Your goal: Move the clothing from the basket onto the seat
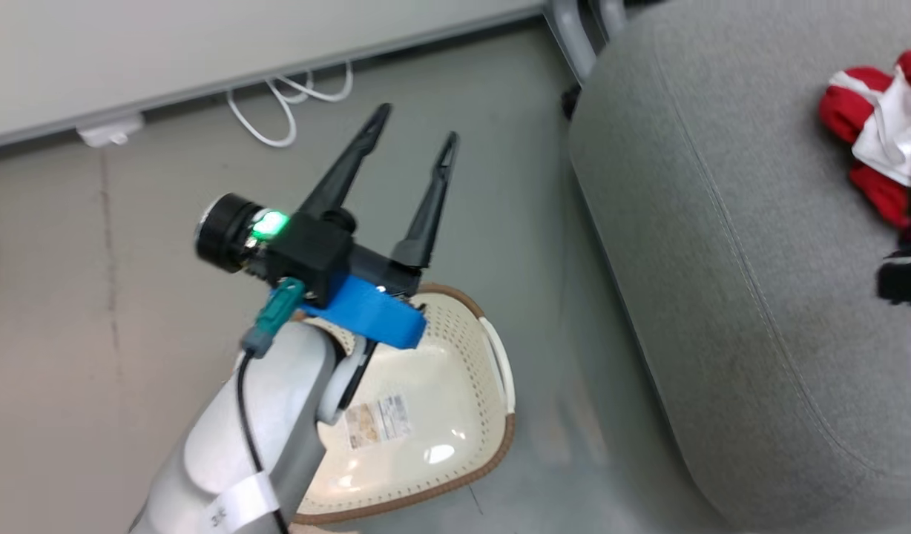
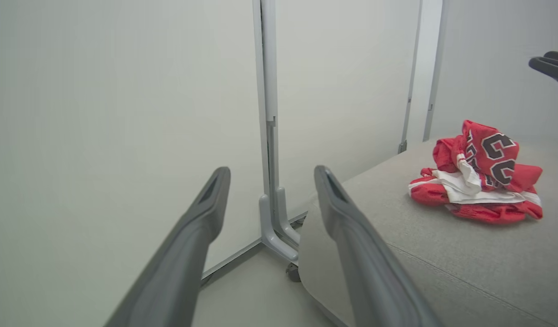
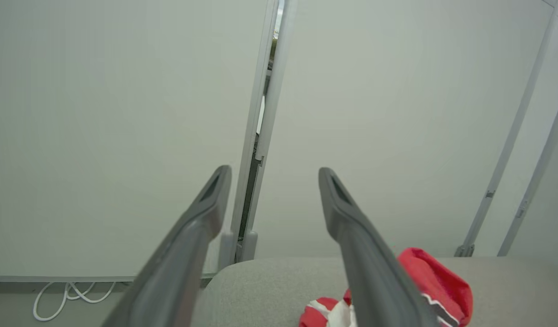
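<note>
Left end effector (image 1: 418, 124): fingers apart, nothing between them, held over the floor. The basket (image 1: 455, 330) sits below and behind its wrist, a barcode sticker (image 1: 377, 421) showing inside. Right end effector (image 3: 274, 175): fingers apart, nothing clamped. The clothing (image 3: 438, 281) lies bunched on the seat (image 3: 261, 284), just below the right end effector and well right of the left one.

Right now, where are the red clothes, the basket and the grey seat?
red clothes (image 2: 476, 175), left wrist view, on the pile's middle.
basket (image 1: 433, 400), head view, on its bare cream floor.
seat (image 1: 722, 245), head view, on its grey top.
</note>
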Controlling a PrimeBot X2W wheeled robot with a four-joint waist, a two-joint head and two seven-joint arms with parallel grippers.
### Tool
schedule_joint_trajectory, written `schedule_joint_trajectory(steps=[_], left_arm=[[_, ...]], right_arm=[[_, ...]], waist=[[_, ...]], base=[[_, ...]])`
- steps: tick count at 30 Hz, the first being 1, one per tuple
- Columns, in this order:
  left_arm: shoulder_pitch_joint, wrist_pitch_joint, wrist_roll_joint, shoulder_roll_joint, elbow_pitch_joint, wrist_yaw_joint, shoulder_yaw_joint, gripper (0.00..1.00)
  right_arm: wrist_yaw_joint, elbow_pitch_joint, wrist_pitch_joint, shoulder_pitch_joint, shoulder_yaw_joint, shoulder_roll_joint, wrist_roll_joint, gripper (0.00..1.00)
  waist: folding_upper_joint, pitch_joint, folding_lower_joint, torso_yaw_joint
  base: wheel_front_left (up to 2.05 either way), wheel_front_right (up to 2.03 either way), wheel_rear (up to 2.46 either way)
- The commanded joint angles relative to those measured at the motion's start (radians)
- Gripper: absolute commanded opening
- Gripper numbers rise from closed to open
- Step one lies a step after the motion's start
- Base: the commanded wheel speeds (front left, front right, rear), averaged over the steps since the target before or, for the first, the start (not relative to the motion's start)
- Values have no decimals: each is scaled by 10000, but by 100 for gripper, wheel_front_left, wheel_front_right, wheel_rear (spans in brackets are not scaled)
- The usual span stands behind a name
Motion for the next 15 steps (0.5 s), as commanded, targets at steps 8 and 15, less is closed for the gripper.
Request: schedule_joint_trajectory(steps=[8,15], left_arm=[[1642,-37,635,-192,-501,-33,1874,100],[2753,-37,1026,-429,-664,-143,3138,100]], right_arm=[[1,397,7,597,1356,400,117,100],[1,781,7,1158,1651,767,265,100]], waist=[[-1,-1409,1,1093],[-1,-1984,1,1566]], base=[[0,0,0],[0,0,0]])
